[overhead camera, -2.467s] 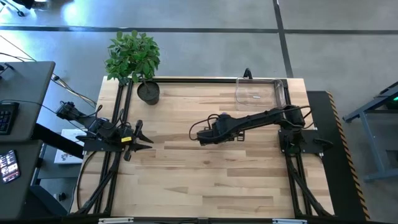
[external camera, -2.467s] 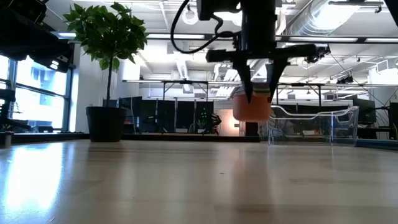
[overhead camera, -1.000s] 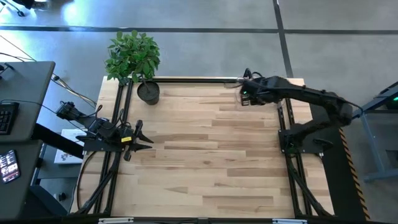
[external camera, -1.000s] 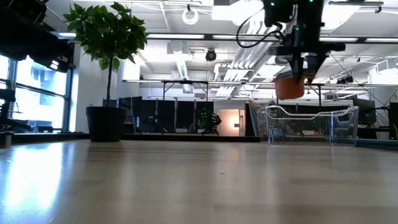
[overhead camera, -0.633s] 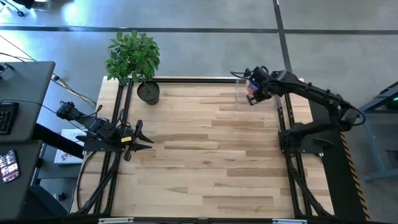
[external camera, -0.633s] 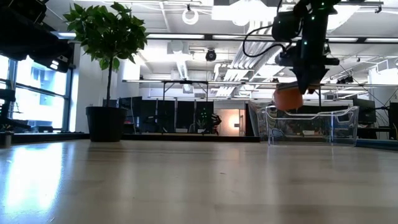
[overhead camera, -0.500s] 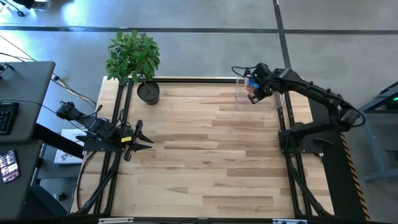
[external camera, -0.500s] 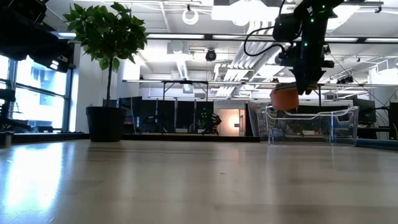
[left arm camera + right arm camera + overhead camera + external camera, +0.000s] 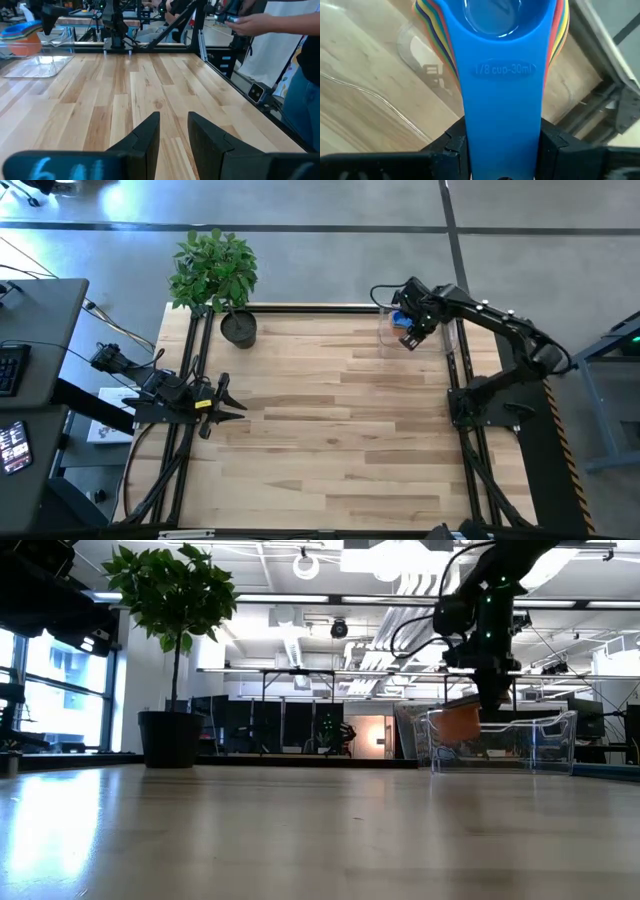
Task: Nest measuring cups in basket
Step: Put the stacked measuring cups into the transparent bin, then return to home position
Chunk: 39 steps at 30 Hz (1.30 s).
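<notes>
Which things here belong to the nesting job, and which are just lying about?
Job:
- nested measuring cups, held by the right gripper
- clear basket beneath them

Lying about:
- potted plant
- left gripper, waiting at the table's left edge

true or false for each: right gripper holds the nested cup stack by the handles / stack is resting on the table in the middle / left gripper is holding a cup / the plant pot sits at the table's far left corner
1. The right gripper holds the nested measuring cups by their handles. True.
2. The stack rests on the middle of the table. False: it hangs at the basket, in the far right corner.
3. The left gripper holds a cup. False: nothing is between its fingers.
4. The plant pot stands at the table's far left corner. True.
</notes>
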Motion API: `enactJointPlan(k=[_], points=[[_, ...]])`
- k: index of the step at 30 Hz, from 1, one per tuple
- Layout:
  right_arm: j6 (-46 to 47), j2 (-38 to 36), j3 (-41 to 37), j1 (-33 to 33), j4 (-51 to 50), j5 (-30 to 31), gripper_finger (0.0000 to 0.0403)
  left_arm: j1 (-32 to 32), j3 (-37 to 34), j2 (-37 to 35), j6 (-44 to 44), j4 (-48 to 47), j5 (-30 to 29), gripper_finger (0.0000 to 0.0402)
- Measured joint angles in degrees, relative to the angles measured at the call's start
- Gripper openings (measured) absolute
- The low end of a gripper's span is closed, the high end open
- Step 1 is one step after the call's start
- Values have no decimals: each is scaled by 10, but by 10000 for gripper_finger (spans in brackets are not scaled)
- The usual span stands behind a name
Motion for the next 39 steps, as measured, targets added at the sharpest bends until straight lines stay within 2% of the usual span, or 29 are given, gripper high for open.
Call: enactJointPlan(k=[15,24,31,39], points=[[-77,87,0,-29,-1,-35,122,0,0,0,0,0,0,90],[-78,99,1,-34,-6,-33,124,0,0,0,0,0,0,90],[-74,99,1,-34,-28,-20,204,0,0,0,0,0,0,90],[-69,99,3,-34,-32,-20,231,0,0,0,0,0,0,90]])
